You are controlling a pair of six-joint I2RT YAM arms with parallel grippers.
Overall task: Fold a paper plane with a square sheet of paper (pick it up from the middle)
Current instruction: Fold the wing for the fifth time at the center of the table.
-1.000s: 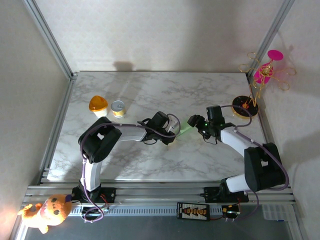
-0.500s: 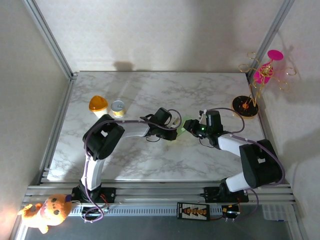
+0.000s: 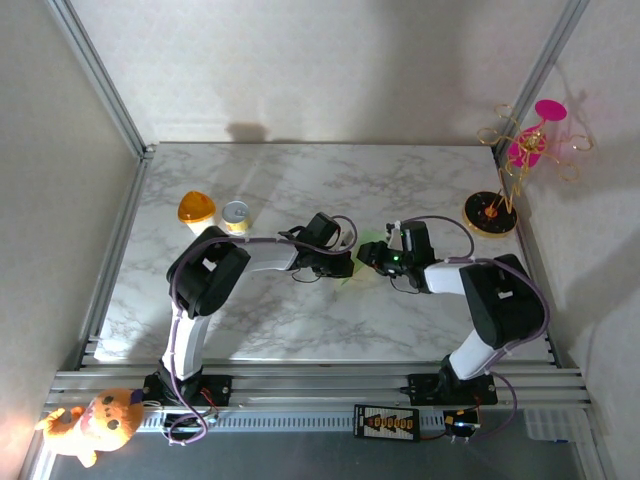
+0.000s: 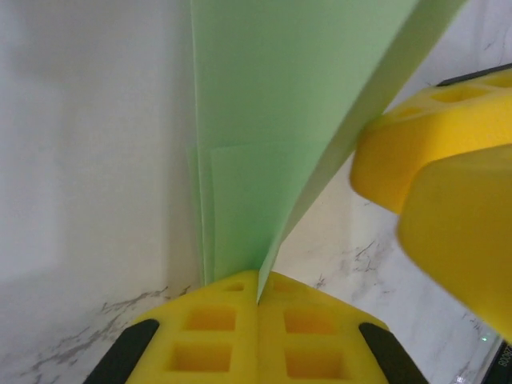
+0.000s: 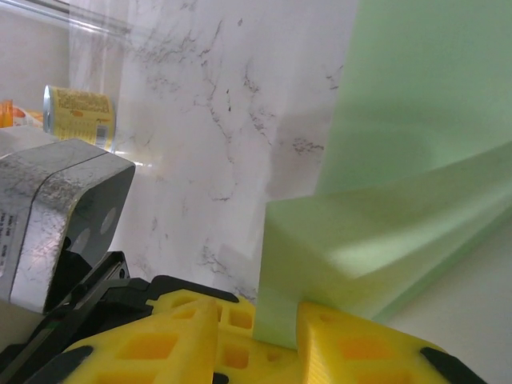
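The pale green sheet of paper (image 3: 370, 241), folded into several layers, hangs just above the marble table (image 3: 300, 320) between my two grippers. My left gripper (image 3: 342, 264) is shut on one folded edge; in the left wrist view the paper (image 4: 272, 120) rises straight out of the closed yellow fingers (image 4: 208, 336). My right gripper (image 3: 370, 258) faces it from the right. In the right wrist view a fold of the paper (image 5: 416, 120) stands between my right gripper's (image 5: 276, 316) narrowed fingers, which do not pinch it yet. The two grippers nearly touch.
An orange-lidded cup (image 3: 197, 209) and a small yellow tin (image 3: 236, 216) stand at the back left. A pink-and-gold ornament stand (image 3: 492, 212) sits at the back right corner. Metal frame posts (image 3: 100, 80) border the table. A plush toy (image 3: 95, 422) lies beyond the near rail.
My right gripper has swung left to meet the left one and narrowed around the paper. The left gripper stayed shut on the paper and shifted slightly.
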